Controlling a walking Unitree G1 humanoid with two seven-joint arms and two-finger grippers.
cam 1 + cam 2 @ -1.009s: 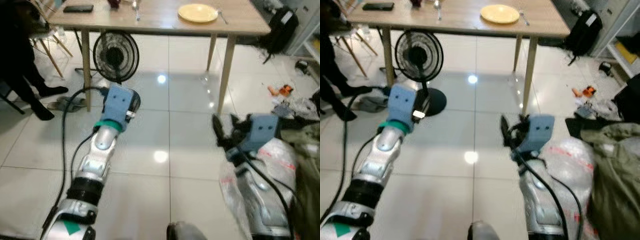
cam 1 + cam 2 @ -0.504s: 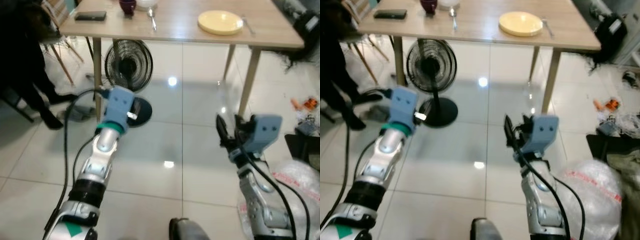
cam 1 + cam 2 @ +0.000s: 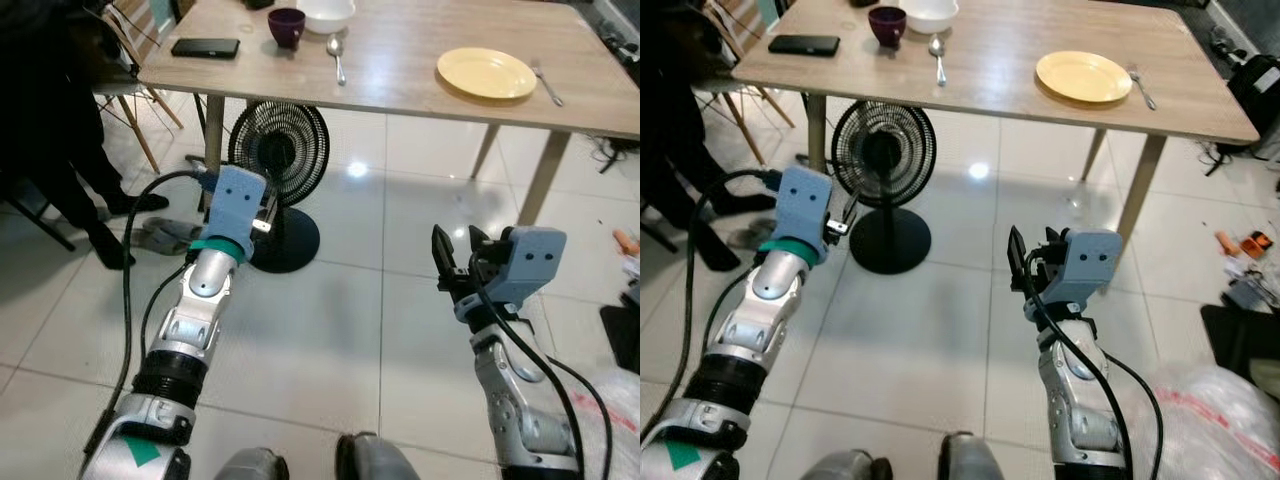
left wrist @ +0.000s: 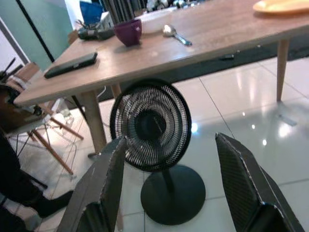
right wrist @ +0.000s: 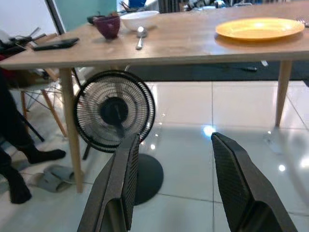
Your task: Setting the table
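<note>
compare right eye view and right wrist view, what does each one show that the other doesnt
Right eye view: the left arm seen from above, a plastic bag on the floor and a black bag beyond the table.
Right wrist view: the right end effector from behind its open fingers, and a teal wall behind the table.
Both: the yellow plate, white bowl, purple cup, spoon, phone and fan.
</note>
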